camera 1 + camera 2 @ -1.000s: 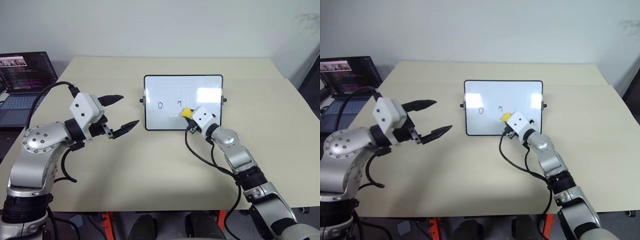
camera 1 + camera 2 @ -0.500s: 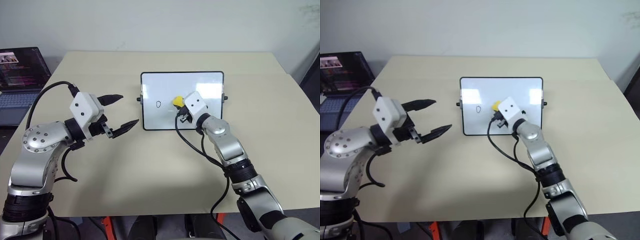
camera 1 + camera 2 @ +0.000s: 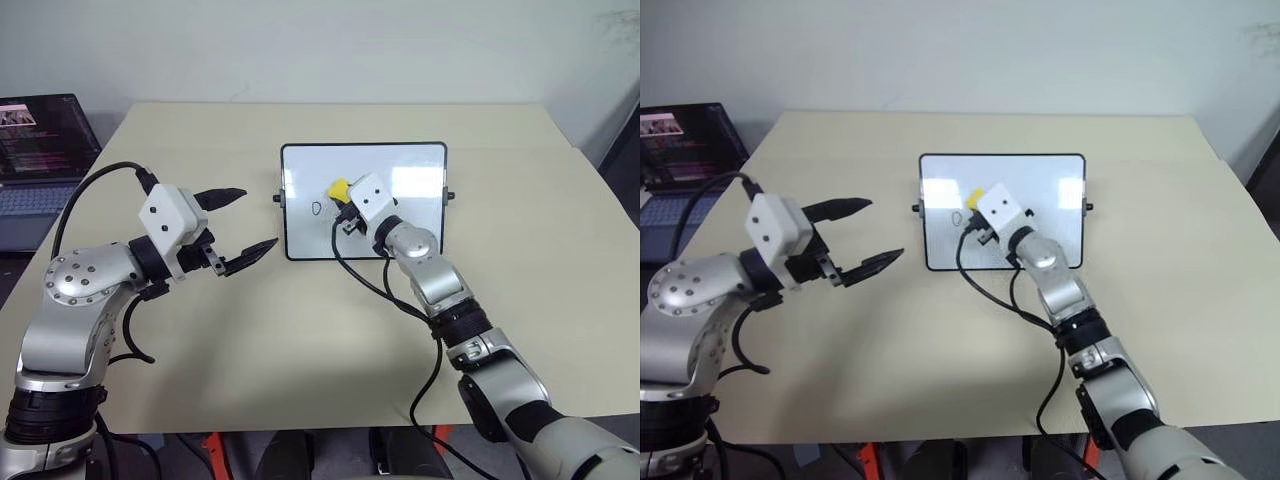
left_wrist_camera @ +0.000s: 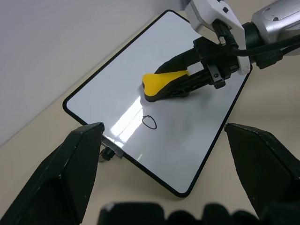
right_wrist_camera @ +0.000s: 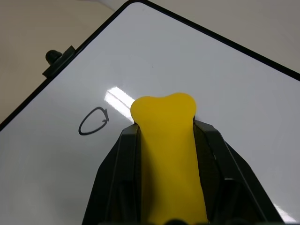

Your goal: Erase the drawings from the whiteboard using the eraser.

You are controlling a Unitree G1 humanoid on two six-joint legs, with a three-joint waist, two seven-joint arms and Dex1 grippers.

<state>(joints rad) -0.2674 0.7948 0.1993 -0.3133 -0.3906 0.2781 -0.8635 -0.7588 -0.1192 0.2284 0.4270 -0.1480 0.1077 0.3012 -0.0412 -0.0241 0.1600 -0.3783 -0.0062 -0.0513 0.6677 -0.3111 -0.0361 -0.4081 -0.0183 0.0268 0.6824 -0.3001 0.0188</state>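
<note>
The eraser sits pinched in my right gripper, over the whiteboard near its middle, just beside the 1 drawing left. My left gripper hangs off the board's left edge, jaws spread and empty.
</note>
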